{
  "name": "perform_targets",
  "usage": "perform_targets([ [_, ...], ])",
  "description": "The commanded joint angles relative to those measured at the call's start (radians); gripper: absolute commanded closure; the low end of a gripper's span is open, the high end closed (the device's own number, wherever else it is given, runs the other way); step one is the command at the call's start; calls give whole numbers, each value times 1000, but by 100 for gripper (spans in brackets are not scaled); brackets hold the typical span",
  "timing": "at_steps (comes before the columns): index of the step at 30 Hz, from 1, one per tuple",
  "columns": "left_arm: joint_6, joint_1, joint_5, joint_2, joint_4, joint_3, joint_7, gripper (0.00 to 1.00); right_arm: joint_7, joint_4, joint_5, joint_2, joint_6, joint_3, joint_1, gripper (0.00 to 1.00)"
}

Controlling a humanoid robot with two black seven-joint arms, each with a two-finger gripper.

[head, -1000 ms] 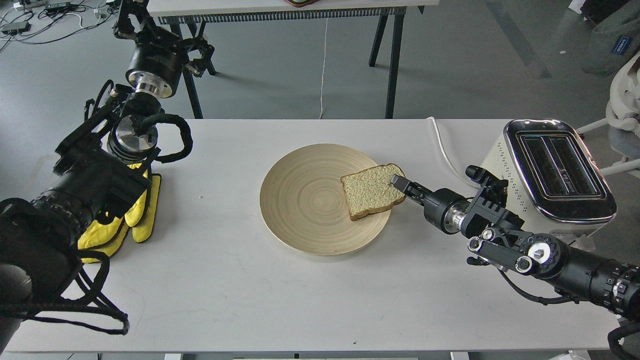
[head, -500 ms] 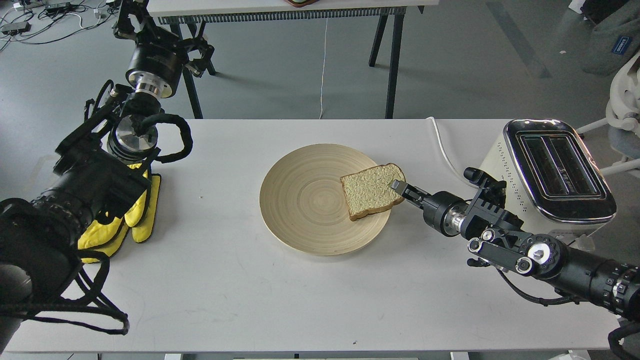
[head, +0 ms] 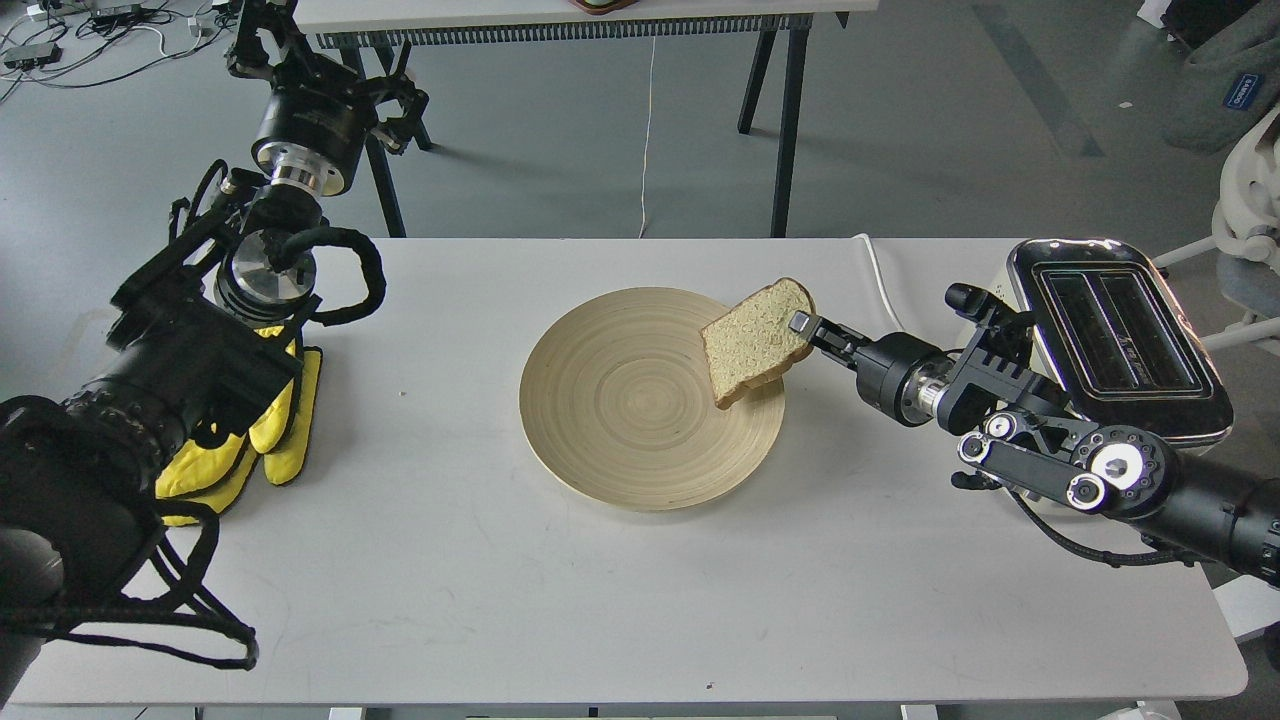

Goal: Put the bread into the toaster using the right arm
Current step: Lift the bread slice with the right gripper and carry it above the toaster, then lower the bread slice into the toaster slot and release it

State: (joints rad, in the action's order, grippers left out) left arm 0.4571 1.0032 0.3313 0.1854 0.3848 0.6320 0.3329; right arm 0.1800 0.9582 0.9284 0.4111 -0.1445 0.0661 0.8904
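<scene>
Since the toaster (head: 1115, 340) slots load from above, the right gripper (head: 797, 324) is pinching the bread (head: 755, 338) by its edge, tilted clear of the plate (head: 620, 440).

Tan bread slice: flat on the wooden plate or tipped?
Tipped: tan bread slice hangs slanted, pinched by the right gripper, above the round wooden plate.

Not much legible text is found here. A small blue label with white lettering is seen on the grey fabric item (head: 1225, 70) at the top right corner — the letters are too tiny to be made out. Some faint print is noticed between the slots on the chrome top of the toaster (head: 1115, 335) — it can't be read either. No numbers, brands or signs are picked out anywhere else on the table (head: 450, 560).
</scene>
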Motion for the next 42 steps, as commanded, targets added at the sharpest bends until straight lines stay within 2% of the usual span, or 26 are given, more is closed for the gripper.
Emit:
perform_targets([
  [1, 0, 0, 0, 0, 0, 0, 0, 0, -17, 131, 4, 138, 0, -3, 73, 100],
  [5, 0, 0, 0, 0, 0, 0, 0, 0, -24, 240, 21, 317, 5, -14, 162, 100],
  [10, -1, 0, 0, 0, 0, 0, 0, 0, -60, 283, 170, 501, 17, -14, 251, 100],
  [14, -1, 0, 0, 0, -1, 0, 0, 0, -93, 352, 222, 652, 97, -12, 289, 100],
  [20, -1, 0, 0, 0, 0, 0, -2, 0, -122, 500, 254, 837, 157, -12, 282, 100],
  [25, -1, 0, 0, -1, 0, 0, 0, 0, -126, 521, 339, 893, 161, -15, 260, 100],
  [28, -1, 0, 0, -1, -1, 0, -2, 0, -128, 521, 343, 894, 161, -14, 223, 100],
  [36, 0, 0, 0, -1, 0, 0, -2, 0, -169, 521, 346, 893, 161, -14, 176, 99],
  [42, -1, 0, 0, -1, -1, -2, -2, 0, -171, 522, 362, 897, 161, -14, 171, 99],
])
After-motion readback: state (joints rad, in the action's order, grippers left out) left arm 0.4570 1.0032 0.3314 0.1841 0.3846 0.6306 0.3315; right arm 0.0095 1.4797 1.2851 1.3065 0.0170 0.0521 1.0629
